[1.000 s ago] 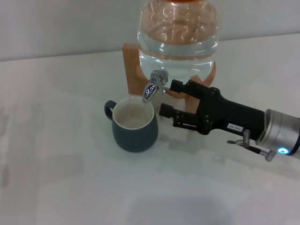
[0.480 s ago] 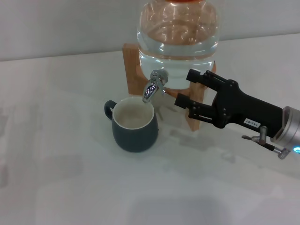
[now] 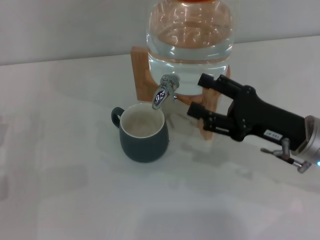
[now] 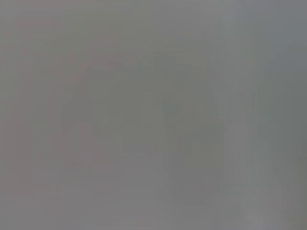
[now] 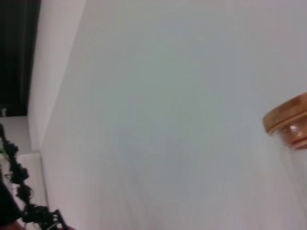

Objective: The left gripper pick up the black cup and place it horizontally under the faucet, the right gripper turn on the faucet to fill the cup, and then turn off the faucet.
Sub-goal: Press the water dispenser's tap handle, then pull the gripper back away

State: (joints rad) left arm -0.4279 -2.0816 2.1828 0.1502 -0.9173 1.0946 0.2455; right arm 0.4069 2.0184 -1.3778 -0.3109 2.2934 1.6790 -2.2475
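The black cup (image 3: 143, 132) stands upright on the white table, its cream inside showing and its handle to the left, right under the spout of the chrome faucet (image 3: 164, 92). The faucet is fitted to a clear glass jar (image 3: 190, 45) on a wooden stand (image 3: 141, 73). My right gripper (image 3: 198, 96) is open, its two black fingers apart, a short way to the right of the faucet and not touching it. My left gripper is out of view; the left wrist view shows only plain grey.
The white table (image 3: 75, 190) spreads in front and to the left of the cup. A pale wall runs behind the jar. The right wrist view shows the wall and the jar's wooden lid (image 5: 288, 120).
My right gripper has drawn back to the right, away from the faucet. Between half a second ago and now it has barely moved. The cup and the faucet have stayed put.
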